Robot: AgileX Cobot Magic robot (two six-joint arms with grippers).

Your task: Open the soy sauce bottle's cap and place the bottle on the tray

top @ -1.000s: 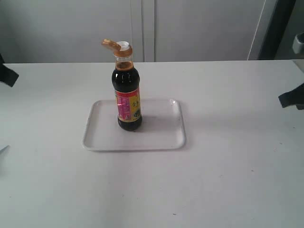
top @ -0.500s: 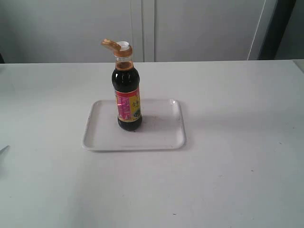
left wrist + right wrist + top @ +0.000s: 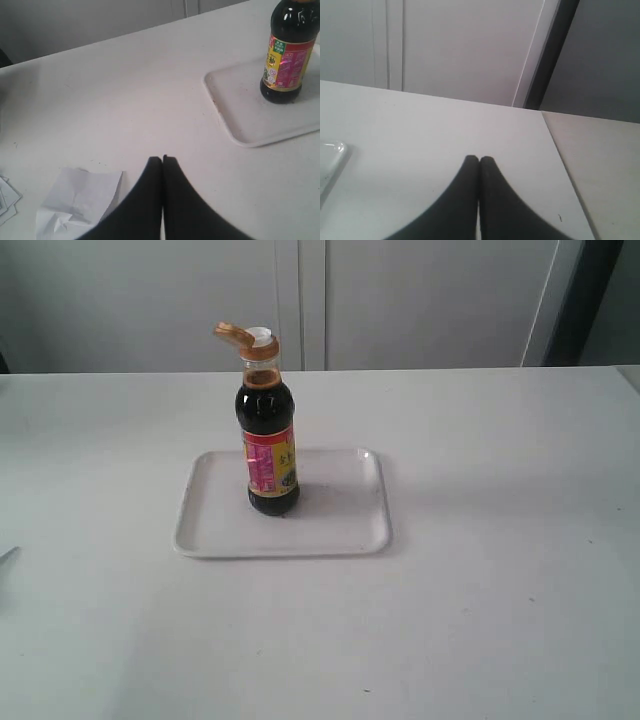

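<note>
The soy sauce bottle (image 3: 270, 450) stands upright on the white tray (image 3: 340, 525), left of the tray's middle. Its golden-brown cap (image 3: 238, 336) is flipped open to the left, and the white spout (image 3: 261, 337) shows. The left wrist view also holds the bottle (image 3: 291, 55) on the tray (image 3: 240, 115). My left gripper (image 3: 162, 159) is shut and empty, well away from the tray. My right gripper (image 3: 479, 159) is shut and empty over bare table, with the tray's corner (image 3: 332, 152) at that view's edge. Neither gripper appears in the exterior view.
Crumpled white paper (image 3: 80, 200) lies on the table beside the left gripper, and a sliver of it (image 3: 6, 556) shows at the exterior view's left edge. The table's right edge (image 3: 560, 160) runs close to the right gripper. A wall stands behind the table.
One second ago dark parts of both arms showed at the left and right edges of the exterior view. They have drawn out of that view. The bottle and tray have not moved.
</note>
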